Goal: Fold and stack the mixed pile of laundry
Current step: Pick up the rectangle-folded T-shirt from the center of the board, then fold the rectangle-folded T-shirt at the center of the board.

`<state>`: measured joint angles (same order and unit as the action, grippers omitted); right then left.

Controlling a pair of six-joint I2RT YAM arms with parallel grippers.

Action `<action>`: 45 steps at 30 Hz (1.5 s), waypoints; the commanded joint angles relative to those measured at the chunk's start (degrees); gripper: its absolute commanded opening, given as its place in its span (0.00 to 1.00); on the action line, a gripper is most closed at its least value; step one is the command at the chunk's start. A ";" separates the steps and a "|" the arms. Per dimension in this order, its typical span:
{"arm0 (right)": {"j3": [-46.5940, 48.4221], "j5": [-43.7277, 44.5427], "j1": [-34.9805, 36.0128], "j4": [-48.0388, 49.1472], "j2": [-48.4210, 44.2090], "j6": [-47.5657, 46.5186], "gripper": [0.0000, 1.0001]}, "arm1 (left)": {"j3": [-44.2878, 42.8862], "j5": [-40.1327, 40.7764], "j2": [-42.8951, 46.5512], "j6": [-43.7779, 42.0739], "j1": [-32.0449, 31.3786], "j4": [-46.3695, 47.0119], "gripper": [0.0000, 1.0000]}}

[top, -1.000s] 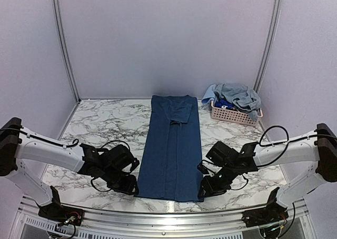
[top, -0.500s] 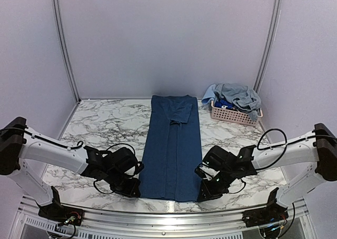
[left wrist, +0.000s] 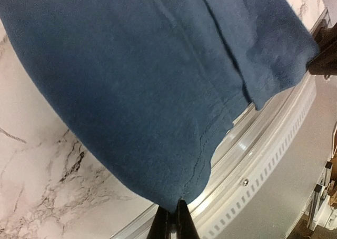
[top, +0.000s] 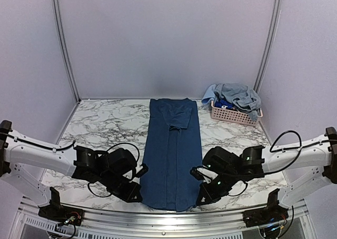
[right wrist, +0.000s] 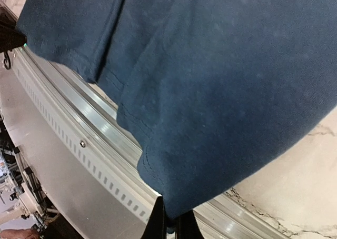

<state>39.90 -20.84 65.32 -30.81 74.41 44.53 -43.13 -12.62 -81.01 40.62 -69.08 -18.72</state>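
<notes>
A dark navy shirt (top: 171, 149), folded into a long narrow strip, lies down the middle of the marble table (top: 105, 123). My left gripper (top: 138, 196) is shut on its near left corner (left wrist: 176, 197). On the other side, my right gripper (top: 201, 198) is shut on the near right corner (right wrist: 174, 205). Both corners are lifted a little, so the near hem bows over the table's front rail. The rest of the mixed laundry pile (top: 237, 98), grey-blue and bright-blue pieces, heaps in the pink basket (top: 234, 114) at the back right.
A metal rail (top: 168, 213) runs along the table's near edge right under the lifted hem. Grey walls close in the back and both sides. The basket stands against the right rear corner.
Both grippers closed on the shirt's near corners and drew inward and toward the front edge. The near hem now curves and narrows instead of lying flat and square.
</notes>
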 commanded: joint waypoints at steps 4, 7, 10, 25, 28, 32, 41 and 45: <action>8.75 5.14 -6.97 -3.68 0.75 -3.79 0.00 | -7.32 -0.24 -0.30 -5.30 6.60 -3.68 0.00; 11.34 5.75 -11.09 -3.88 2.24 -6.90 0.00 | -10.55 -0.57 -2.58 -7.39 10.14 -3.91 0.00; 14.23 5.97 -15.07 -4.19 5.14 -10.38 0.00 | -13.65 -0.39 -5.53 -9.46 14.14 -4.13 0.00; 31.77 6.49 -32.93 -0.77 23.43 -24.99 0.00 | -36.78 0.85 -25.36 -17.81 29.32 -4.59 0.00; 35.80 6.25 -35.05 0.47 27.88 -26.29 0.00 | -41.02 0.93 -28.92 -18.21 31.28 -4.59 0.00; 40.53 5.88 -37.15 1.83 32.70 -26.99 0.00 | -45.99 0.78 -33.25 -18.15 33.17 -4.54 0.00; 48.10 4.38 -40.19 2.00 40.16 -29.50 0.00 | -52.69 -0.06 -40.96 -17.79 35.51 -3.57 0.00; 50.26 2.99 -40.95 1.74 43.12 -30.01 0.00 | -53.58 -0.23 -43.10 -17.68 36.47 -3.22 0.00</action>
<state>86.78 -16.34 25.43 -30.00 115.09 16.01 -94.98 -12.08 -121.97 23.53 -33.76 -22.09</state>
